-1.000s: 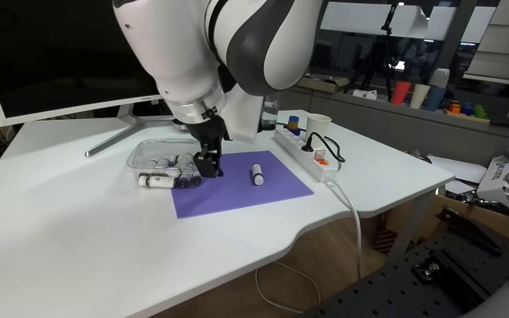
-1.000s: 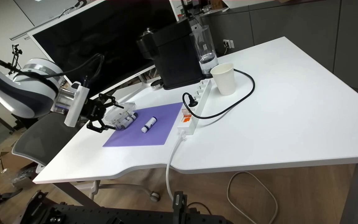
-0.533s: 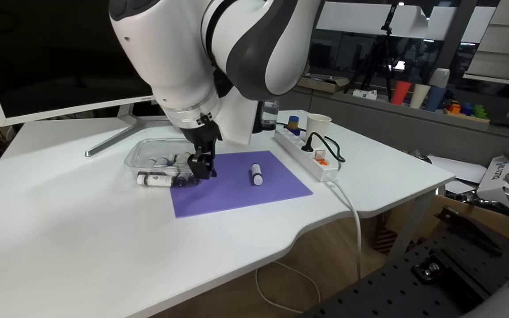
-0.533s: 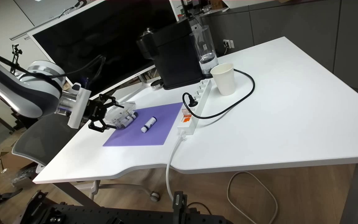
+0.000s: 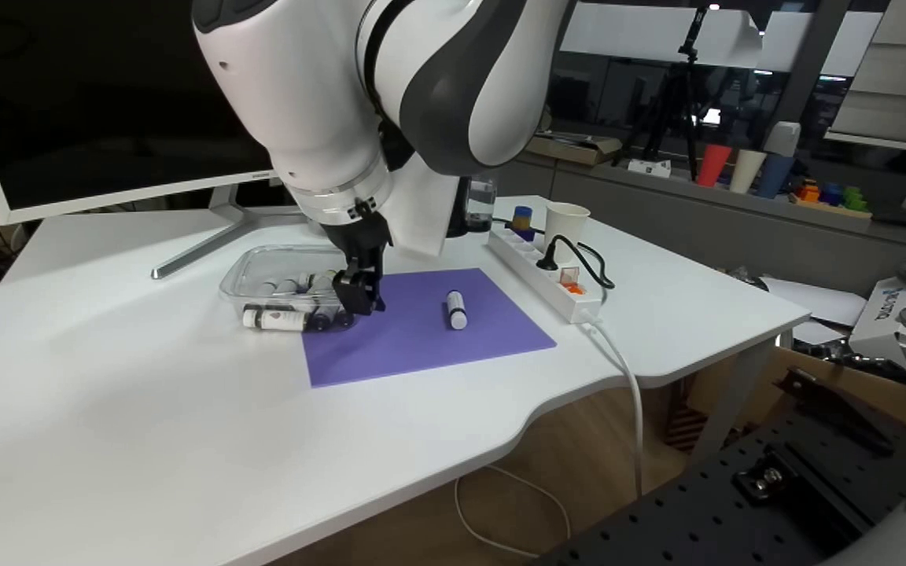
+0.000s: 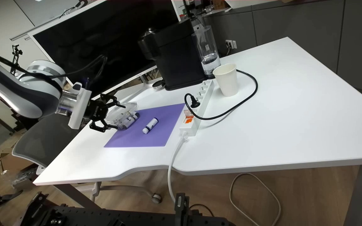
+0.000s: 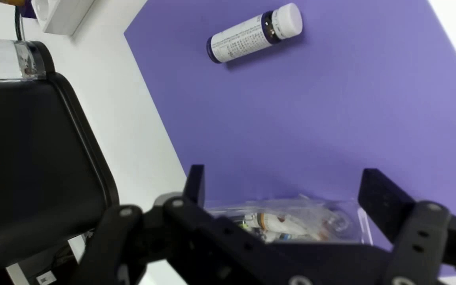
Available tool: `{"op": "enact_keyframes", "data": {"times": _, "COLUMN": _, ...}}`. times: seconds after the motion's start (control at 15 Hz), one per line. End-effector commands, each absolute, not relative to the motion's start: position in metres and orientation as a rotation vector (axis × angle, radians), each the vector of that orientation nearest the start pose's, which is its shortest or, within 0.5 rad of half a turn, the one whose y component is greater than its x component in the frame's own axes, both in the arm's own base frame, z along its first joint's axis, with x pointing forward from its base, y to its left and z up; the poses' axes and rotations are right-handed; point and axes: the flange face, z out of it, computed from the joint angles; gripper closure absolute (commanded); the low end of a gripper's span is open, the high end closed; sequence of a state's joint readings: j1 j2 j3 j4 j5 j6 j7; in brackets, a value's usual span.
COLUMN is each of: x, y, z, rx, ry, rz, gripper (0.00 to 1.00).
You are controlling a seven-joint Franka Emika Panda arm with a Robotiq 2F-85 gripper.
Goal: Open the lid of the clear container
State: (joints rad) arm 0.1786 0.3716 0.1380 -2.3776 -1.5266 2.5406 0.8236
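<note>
Moved slightly leftward since a second ago, as seen in an exterior view: black gripper (image 5: 362, 299), with a very small drift the same way for the clear container (image 5: 264, 265) and the purple mat (image 5: 421, 342). Jaws spread wide in the wrist view, with no visible hold on anything; both fingers (image 7: 382, 200) near opposite ends of the container, but touching it or not, cannot tell. Container low and see-through, resting at the mat's left edge on the white table (image 5: 185, 440); one end concealed behind the gripper in an exterior view, lower part covered by the gripper's body in the wrist view. Lid hard to separate from the rest of the clear plastic; closed or loose, impossible to say. Small bottles (image 5: 280, 320) showing through the plastic, blurred and overlapping, too muddled to count. Out on the mat, well apart from the gripper, one loose bottle (image 7: 247, 36) lying on its side, white cap at one end, label print too fine to read. Arm (image 5: 319, 102) cut off at the top of an exterior view, with the black machine (image 6: 174, 56) behind it mostly hidden; same machine cropped by the left edge of the wrist view. Farther over, white power strip (image 6: 200, 108) with a black plug (image 6: 194, 103), near a pale paper cup (image 6: 226, 80).
</note>
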Motion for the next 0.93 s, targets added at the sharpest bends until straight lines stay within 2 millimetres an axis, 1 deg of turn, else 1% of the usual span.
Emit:
{"op": "enact_keyframes", "data": {"times": 0.0, "x": 0.4458, "y": 0.1576, "z": 0.1635, "rx": 2.287, "ry": 1.004, "rz": 0.326, "gripper": 0.0}}
{"op": "enact_keyframes", "data": {"times": 0.33, "x": 0.4521, "y": 0.1582, "z": 0.1695, "rx": 2.265, "ry": 0.995, "rz": 0.351, "gripper": 0.0}}
{"op": "enact_keyframes", "data": {"times": 0.53, "x": 0.4548, "y": 0.1606, "z": 0.1685, "rx": 2.263, "ry": 1.009, "rz": 0.354, "gripper": 0.0}}
{"op": "enact_keyframes", "data": {"times": 0.87, "x": 0.4518, "y": 0.1611, "z": 0.1692, "rx": 2.268, "ry": 1.015, "rz": 0.32, "gripper": 0.0}}
